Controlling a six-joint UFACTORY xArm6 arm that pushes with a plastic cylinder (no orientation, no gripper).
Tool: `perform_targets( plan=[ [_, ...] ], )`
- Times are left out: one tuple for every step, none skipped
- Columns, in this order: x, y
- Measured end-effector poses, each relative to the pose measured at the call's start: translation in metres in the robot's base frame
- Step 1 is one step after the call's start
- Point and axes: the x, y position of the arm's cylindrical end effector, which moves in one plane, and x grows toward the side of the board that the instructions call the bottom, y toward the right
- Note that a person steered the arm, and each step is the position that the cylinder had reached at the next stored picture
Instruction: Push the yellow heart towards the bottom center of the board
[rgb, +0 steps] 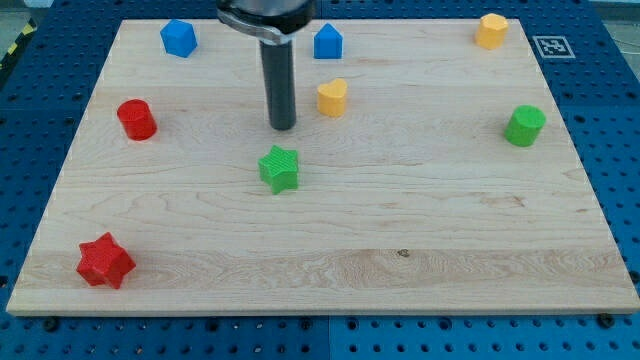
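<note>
Camera view shows my tip resting on the board in its upper middle part, with nothing in its hold, since a bare rod has nothing that opens or closes and can only shove; it touches no block at this moment. Just to the view's right of the tip, and slightly higher, sits the yellow heart, near but clearly apart from the rod. Below the tip, toward the view's bottom, lies the green star, also apart from it. Farther out, a blue block stands just above the heart, another blue block sits at the upper left, a red cylinder at the left, a red star at the lower left corner, a green cylinder at the right and a yellow block at the upper right. As for progress, I judge the task hardly begun: the heart sits in the upper half, well apart from the bottom centre. What is left seems to be bringing the tip round above the heart, then pushing it down the board, keeping it right of the green star
</note>
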Motion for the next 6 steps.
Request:
perform_targets(
  plan=[
    [-0.015,0.021],
    [-0.032,0.035],
    [-0.046,0.038],
    [-0.047,0.057],
    [-0.047,0.071],
    [-0.047,0.075]
  ],
)
